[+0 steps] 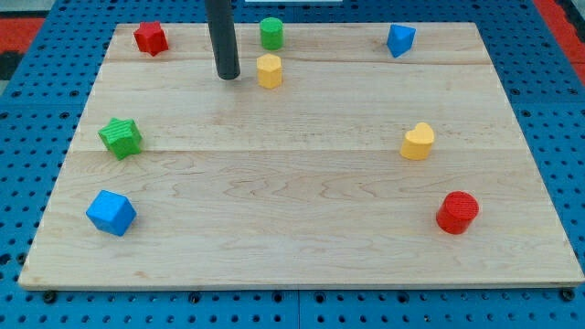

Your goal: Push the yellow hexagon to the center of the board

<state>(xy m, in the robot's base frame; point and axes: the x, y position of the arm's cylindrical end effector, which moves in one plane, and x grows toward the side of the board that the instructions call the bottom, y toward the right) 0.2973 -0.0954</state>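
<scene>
The yellow hexagon (269, 70) stands near the view's top, a little left of the board's middle line. My tip (228, 77) rests on the board just to its left, a small gap apart. A green cylinder (271, 33) stands right above the hexagon, close to the top edge. The wooden board (302, 183) fills most of the view.
A red block (151, 38) is at the top left and a blue block (399, 40) at the top right. A green star (121, 137) and a blue cube (111, 212) are at the left. A yellow heart (418, 142) and a red cylinder (457, 212) are at the right.
</scene>
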